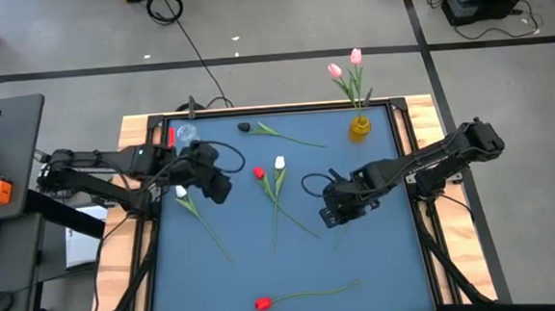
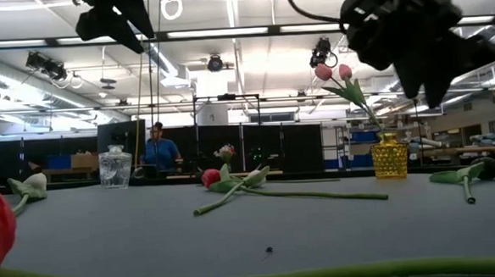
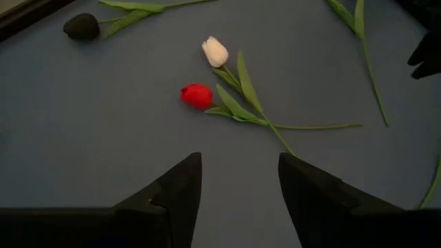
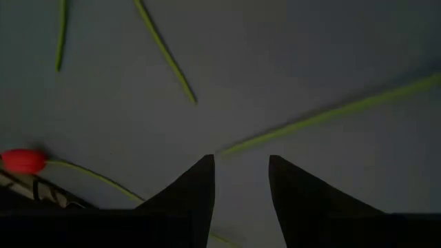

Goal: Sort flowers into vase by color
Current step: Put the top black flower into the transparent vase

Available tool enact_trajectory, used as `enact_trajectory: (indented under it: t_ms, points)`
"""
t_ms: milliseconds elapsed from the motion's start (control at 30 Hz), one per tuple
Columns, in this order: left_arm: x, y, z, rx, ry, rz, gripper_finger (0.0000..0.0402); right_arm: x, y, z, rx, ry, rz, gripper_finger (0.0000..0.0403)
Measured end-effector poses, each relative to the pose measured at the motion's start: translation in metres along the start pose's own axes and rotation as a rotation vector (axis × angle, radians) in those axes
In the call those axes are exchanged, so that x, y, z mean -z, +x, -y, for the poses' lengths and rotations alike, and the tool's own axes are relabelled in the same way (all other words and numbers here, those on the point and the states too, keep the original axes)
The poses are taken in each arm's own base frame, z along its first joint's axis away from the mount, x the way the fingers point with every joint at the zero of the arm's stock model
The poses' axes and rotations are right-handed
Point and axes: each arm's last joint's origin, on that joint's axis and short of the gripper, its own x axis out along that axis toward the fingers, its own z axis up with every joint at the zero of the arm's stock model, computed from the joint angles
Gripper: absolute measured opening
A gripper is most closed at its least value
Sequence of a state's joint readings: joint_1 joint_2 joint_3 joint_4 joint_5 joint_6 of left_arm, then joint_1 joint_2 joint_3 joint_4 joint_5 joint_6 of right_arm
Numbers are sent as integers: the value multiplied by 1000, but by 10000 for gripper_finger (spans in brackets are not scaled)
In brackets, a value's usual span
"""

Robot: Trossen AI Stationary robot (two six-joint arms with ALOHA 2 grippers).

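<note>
Several tulips lie flat on the blue table (image 1: 381, 265): a red one (image 1: 258, 173) and a white one (image 1: 279, 162) side by side at the middle, a dark one (image 1: 245, 128) at the far side, a white one (image 1: 181, 191) at the left, and a red one (image 1: 262, 303) by the near edge. Two pink tulips (image 1: 345, 66) stand with their stems in the yellow vase (image 1: 360, 126). My left gripper (image 1: 220, 186) hovers open, left of the red (image 3: 197, 96) and white (image 3: 215, 51) heads. My right gripper (image 1: 332, 218) hovers open over bare green stems (image 4: 324, 114).
A clear glass vase (image 1: 185, 134) stands at the table's far left corner, also seen in the low view (image 2: 115, 167). The table has a dark raised frame (image 1: 408, 157). A person (image 2: 158, 150) is in the room behind. Open table lies right of the near red tulip's stem.
</note>
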State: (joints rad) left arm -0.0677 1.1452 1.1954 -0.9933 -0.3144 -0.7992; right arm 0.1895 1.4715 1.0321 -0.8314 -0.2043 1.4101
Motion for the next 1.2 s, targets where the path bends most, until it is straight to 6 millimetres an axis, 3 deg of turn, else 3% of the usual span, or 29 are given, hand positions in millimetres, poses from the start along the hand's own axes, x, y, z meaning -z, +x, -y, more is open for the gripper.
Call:
enact_trajectory:
  t_ms: [200, 367, 500, 667, 867, 1000, 1200]
  points:
    - [-6, -1, -9, -4, -40, 0, 199, -26, -6, 5, -28, -54, -14, 146]
    - [3, 1, -7, -7, -23, -36, 199, -35, -8, 7, -42, -90, -14, 146]
    - [25, 20, -7, 30, 14, -160, 189, -35, -9, 7, -35, -106, 4, 146]
    - [60, 52, -3, 145, -58, -283, 172, -26, -6, 3, -47, -52, -24, 146]
    - [87, 67, -2, 160, -108, -309, 170, -16, -3, -5, -80, 46, 84, 146]
    - [87, 70, -5, 130, -110, -281, 169, -41, -6, -3, -89, 97, 224, 146]
    - [75, 74, -9, 156, -128, -249, 169, -99, -6, -1, -152, -11, 345, 138]
